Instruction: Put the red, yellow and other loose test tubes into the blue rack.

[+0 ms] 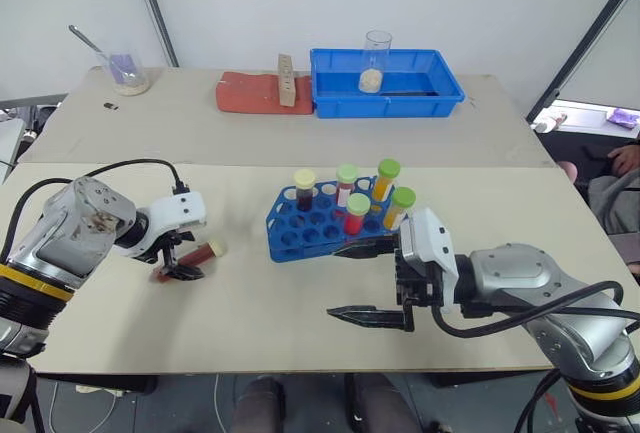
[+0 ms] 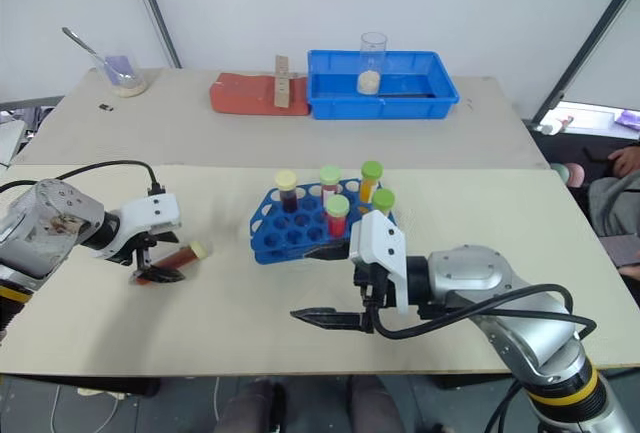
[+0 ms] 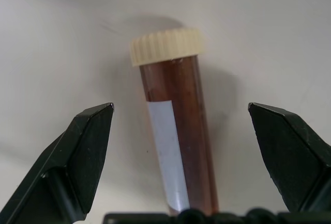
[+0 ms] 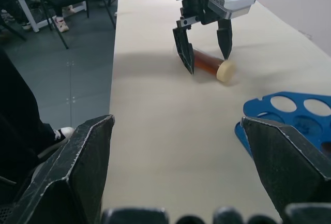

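Close the wide-open left end effector, empty and straddling the dark red-brown tube, squarely across mid-body, clear of the cream cap. Lying flat on the bench left of the blue rack, long axis aimed cap-first at the rack. Right end effector also spread wide, empty, beside the rack.

Cream-capped dark tube flat on table, five capped tubes upright in blue rack
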